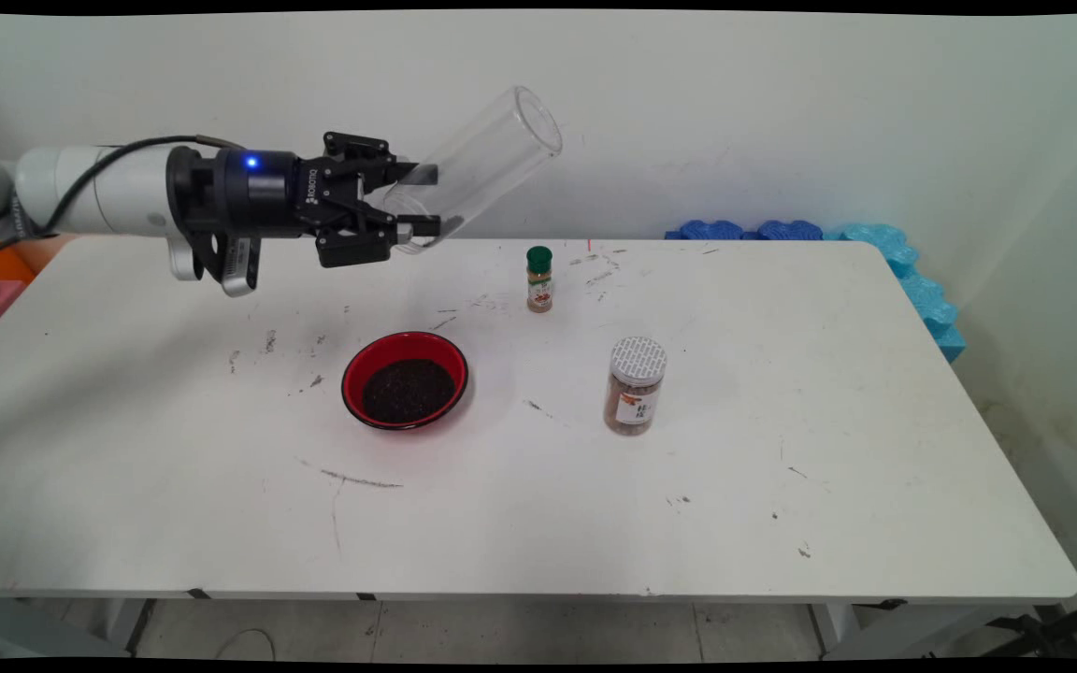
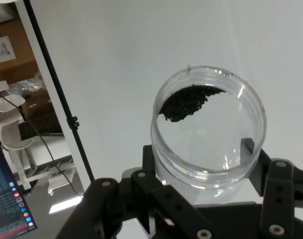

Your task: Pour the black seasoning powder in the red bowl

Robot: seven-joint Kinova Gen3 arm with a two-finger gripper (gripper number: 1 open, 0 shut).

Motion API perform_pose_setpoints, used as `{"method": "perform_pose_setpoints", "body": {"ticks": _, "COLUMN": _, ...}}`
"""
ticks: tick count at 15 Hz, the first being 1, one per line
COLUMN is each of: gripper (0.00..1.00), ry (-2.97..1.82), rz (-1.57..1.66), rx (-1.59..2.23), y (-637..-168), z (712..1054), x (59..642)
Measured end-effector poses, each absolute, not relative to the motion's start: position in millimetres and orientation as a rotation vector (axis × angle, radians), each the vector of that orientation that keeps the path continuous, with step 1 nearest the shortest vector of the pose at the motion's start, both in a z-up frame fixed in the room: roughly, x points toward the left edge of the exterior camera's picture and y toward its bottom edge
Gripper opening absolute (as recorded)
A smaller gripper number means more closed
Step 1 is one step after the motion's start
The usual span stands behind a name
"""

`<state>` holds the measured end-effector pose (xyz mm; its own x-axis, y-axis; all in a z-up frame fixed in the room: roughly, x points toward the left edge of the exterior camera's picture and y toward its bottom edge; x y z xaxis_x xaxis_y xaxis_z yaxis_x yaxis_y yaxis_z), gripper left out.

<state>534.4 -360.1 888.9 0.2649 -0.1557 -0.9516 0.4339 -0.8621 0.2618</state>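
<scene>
Clear cylindrical jar (image 1: pixel 473 168) held in the air above the table's far left part, gripped near its mouth, base tilted up and to the right toward the wall. Transparent, smooth-walled, probably plastic or glass; cannot tell which. In the hand view, a small patch of black granules (image 2: pixel 183 102) clinging inside the jar on one side; rest of the interior see-through. Tilt with mouth lowered: judged to pour those remaining granules out.

Gripper (image 1: pixel 419 199) closed on the jar, one black finger above and one below its lower end, arm reaching in horizontally from the left.

Below and slightly toward the near side of the held jar: red bowl (image 1: pixel 405 379) standing on the table, round, shallow, glossy rim, filled across its middle with dark, coarse granular matter, matte in look. Same colour as the granules in the jar.

Further right, well apart from the bowl: small spice bottle (image 1: pixel 538 279), upright, green cap, brownish contents, printed label. Nearer and to the right of it: wider clear jar (image 1: pixel 635 385), upright, white patterned lid, brown contents, orange-and-white label.

White table (image 1: pixel 782 486) smooth, flat, marked with dark scuffs and specks. Blue foam pieces (image 1: pixel 903 271), bumpy-edged, lined along the far right edge against the wall.
</scene>
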Motion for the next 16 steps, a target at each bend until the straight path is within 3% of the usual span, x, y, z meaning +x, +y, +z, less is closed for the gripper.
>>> {"method": "perform_pose_setpoints", "body": {"ticks": 16, "gripper": 0.0, "ry": 0.283, "rz": -1.722, "rx": 1.975, "y": -367.5, "z": 886.5, "x": 530.3}}
